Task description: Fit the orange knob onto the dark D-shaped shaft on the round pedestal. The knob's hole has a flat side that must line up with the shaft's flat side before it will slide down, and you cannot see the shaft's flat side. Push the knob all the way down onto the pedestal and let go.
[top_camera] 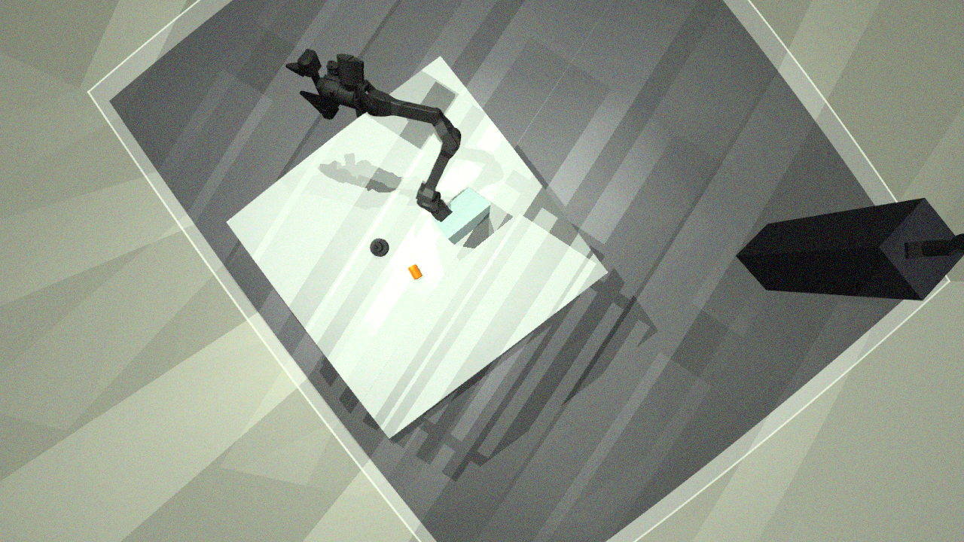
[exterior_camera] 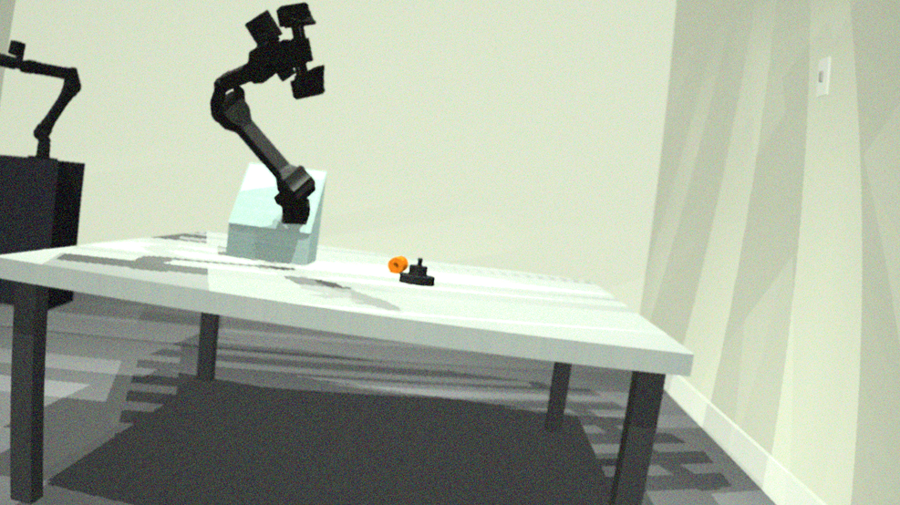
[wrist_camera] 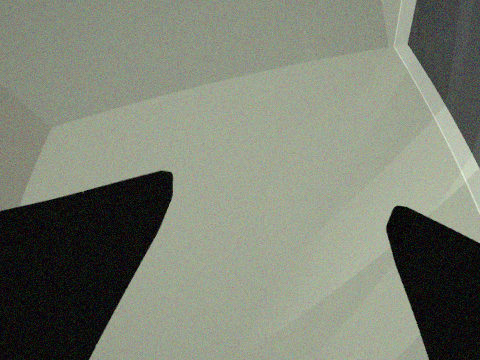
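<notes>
The orange knob (top_camera: 415, 272) (exterior_camera: 398, 265) lies on its side on the white table (top_camera: 377, 377) (exterior_camera: 524, 321), with a round end and a dark hole facing the exterior camera. The dark round pedestal (top_camera: 379, 247) (exterior_camera: 417, 278) stands upright near it, apart from it in the top view. Its thin shaft (exterior_camera: 419, 262) points up, bare. The shaft's flat side cannot be made out. My gripper (top_camera: 294, 79) (exterior_camera: 313, 50) (wrist_camera: 283, 200) is wide open and empty, raised high and beyond the table's edge, far from both. The wrist view shows only walls and floor past the fingers.
A pale teal block (top_camera: 465, 214) (exterior_camera: 270, 239) with a sloped top stands on the table beside my arm's base. Off the table, a tall black stand (top_camera: 828, 256) (exterior_camera: 33, 218) bears a second dark arm (top_camera: 933, 248) (exterior_camera: 56, 103).
</notes>
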`<act>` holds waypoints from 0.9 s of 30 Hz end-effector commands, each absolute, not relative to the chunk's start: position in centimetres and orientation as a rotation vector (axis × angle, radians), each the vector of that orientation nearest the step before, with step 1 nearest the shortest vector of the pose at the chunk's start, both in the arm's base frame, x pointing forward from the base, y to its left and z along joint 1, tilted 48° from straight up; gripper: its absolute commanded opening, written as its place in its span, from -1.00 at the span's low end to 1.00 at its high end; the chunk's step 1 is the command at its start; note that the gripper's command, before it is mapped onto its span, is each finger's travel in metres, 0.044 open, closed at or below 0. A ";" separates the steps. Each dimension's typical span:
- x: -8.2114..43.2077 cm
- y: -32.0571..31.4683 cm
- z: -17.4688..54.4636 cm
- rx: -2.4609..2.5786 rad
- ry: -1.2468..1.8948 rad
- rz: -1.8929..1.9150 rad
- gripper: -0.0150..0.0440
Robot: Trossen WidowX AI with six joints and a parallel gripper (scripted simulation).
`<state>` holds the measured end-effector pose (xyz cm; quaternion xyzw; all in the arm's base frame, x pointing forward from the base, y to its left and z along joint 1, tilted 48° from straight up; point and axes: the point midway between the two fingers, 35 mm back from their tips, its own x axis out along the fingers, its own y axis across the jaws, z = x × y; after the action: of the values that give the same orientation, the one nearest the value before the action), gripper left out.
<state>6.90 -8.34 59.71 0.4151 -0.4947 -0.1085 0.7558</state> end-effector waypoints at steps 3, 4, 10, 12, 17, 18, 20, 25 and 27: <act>8.8 -9.5 58.9 0.919 -1.019 -0.273 1.00; 10.3 -10.2 58.2 0.929 -0.971 -0.300 1.00; 19.1 -13.4 53.0 0.949 -0.668 -0.439 1.00; 22.1 -14.0 50.9 0.938 -0.556 -0.483 1.00; 29.1 -14.1 44.7 0.874 -0.264 -0.568 1.00; 30.3 -13.9 43.4 0.855 -0.204 -0.580 1.00; 32.6 -13.4 40.6 0.806 -0.086 -0.603 1.00; 37.3 -11.6 32.9 0.605 0.239 -0.643 1.00; 38.7 -10.6 29.7 0.509 0.369 -0.643 1.00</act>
<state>36.40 -12.10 34.57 0.3132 0.0823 -0.3079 0.8946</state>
